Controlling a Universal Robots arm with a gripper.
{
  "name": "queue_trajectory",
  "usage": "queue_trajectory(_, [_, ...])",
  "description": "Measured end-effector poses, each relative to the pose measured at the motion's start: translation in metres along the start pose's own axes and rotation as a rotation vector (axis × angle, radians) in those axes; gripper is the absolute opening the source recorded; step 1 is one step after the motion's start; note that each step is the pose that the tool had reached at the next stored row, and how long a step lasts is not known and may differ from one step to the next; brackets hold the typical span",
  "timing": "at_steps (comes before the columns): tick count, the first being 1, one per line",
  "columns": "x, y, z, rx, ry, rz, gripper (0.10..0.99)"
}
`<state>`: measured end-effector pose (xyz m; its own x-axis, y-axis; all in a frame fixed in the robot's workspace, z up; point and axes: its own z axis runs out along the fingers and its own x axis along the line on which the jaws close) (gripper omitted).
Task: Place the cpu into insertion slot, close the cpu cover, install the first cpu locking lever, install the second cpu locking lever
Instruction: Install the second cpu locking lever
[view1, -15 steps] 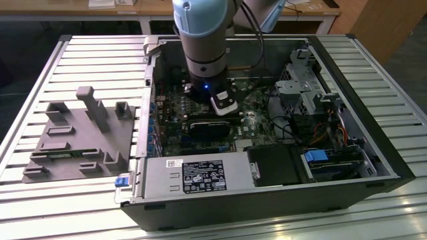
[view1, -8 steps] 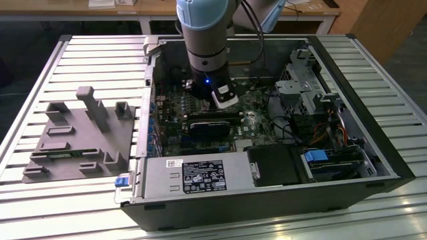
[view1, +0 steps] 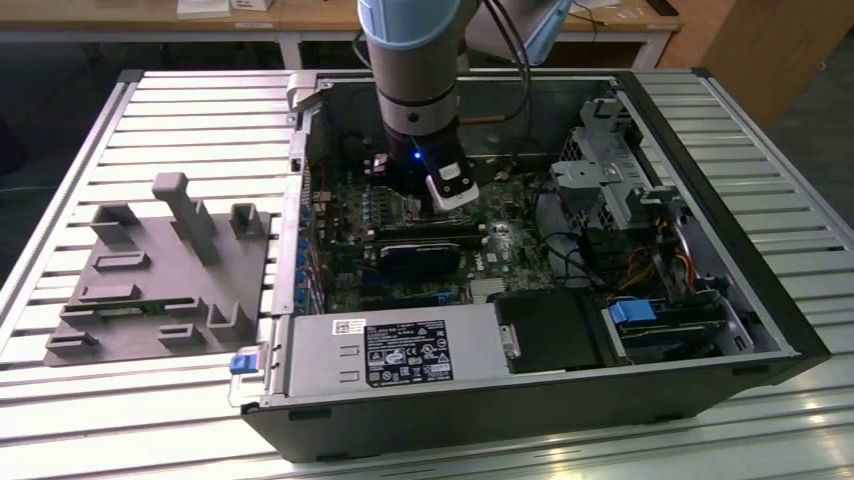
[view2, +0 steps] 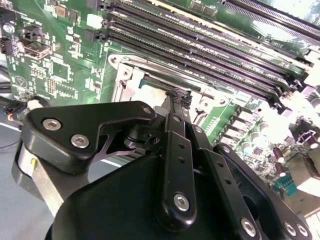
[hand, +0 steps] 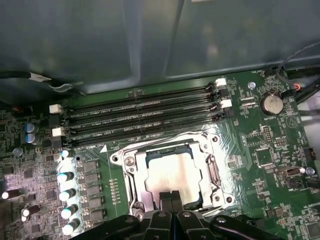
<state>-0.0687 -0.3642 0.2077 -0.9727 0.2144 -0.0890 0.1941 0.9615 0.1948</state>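
In the exterior view, the grey and blue robot arm (view1: 416, 70) reaches down into the open black computer case (view1: 534, 400), which lies on a slatted metal table (view1: 134, 120). The arm's body covers the gripper (view1: 416, 208) and the socket area of the green circuit board (view1: 514, 240), so the fingers and the chip are hidden here. A grey plastic fixture with upright posts (view1: 160, 270) lies near the table's edge at the exterior view's left, beside the case.

In the second wrist view, the black gripper (view2: 180, 97) takes most of the picture. Its thin fingertips (view2: 175, 97) stand close together, fully closed, just over the edge of the insertion slot (view2: 145, 80). They pinch nothing. The long black memory slots (view2: 200, 45) run beside the socket.

In the first wrist view, the small square cpu with a dull silver metal top (hand: 172, 172) sits inside the insertion slot (hand: 127, 187), flat and bright from reflection. The thin silvery cpu cover frame (hand: 212, 170) lies around the chip. The gripper (hand: 171, 196) has its two dark fingertips (hand: 166, 197) pressed side by side at the chip's near edge, touching or just above it; this is hard to judge. The lower edge of the socket is covered by the gripper's body.
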Motion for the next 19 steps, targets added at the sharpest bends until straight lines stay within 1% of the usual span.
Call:
queue_trajectory(5, [-0.0014,0.0023,-0.0068,0.002,0.0017,0.0,0.102])
queue_trajectory(6, [-0.0025,0.0027,-0.0068,0.002,0.0035,0.0,0.102])
queue_trajectory(10, [-0.0081,0.0043,-0.0066,0.005,0.0171,0.003,0.102])
queue_trajectory(12, [-0.0097,0.0054,-0.007,0.006,0.0219,0.004,0.102])
queue_trajectory(17, [-0.0102,0.0116,-0.0079,0.009,0.027,0.004,0.102])
queue_trajectory(19, [-0.0104,0.0135,-0.0093,0.011,0.0289,0.005,0.102])
